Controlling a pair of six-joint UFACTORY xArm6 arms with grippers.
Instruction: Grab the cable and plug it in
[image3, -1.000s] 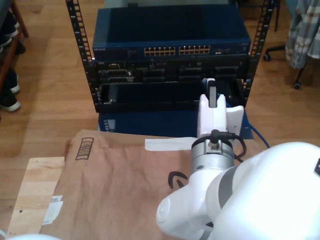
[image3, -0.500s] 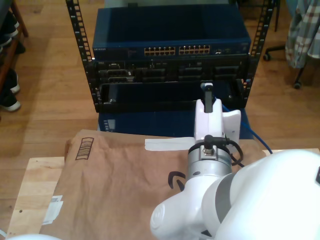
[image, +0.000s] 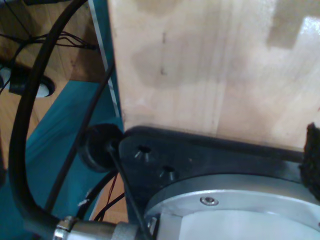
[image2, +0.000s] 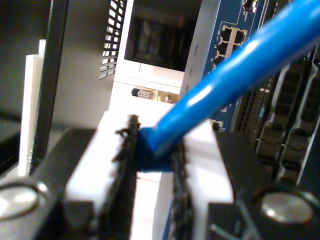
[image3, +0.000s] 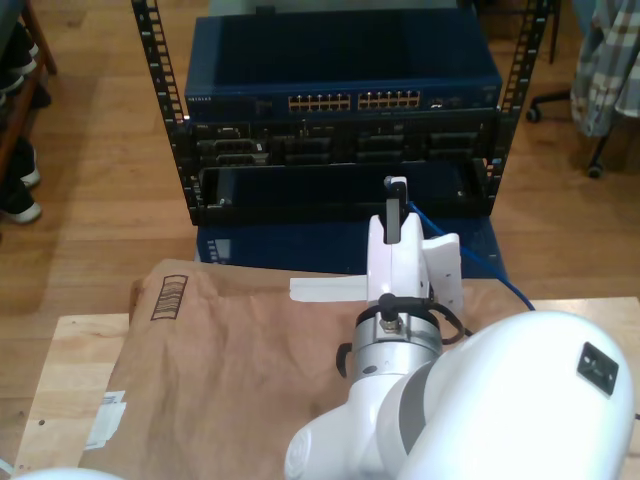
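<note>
Wooden flooring surrounds one rack (image3: 340, 120) holding one blue network switch (image3: 340, 75) at twelve o'clock. My second gripper (image2: 155, 165) pinches one blue cable (image2: 225, 85) between closed pads. My first gripper's jaws: open.

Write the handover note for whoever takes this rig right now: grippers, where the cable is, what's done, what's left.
My second gripper: shut on the blue cable, pads clamped on it near one end; the cable runs on toward the rack.
My first gripper: parked over the bare wooden board, jaws open.
In the exterior view the arm holding the cable points at the rack; the blue switch with its row of ports sits at the top.
Done: cable grabbed and lifted.
Left: bring the plug to a port on the switch and push it in. The plug itself is not visible.
</note>
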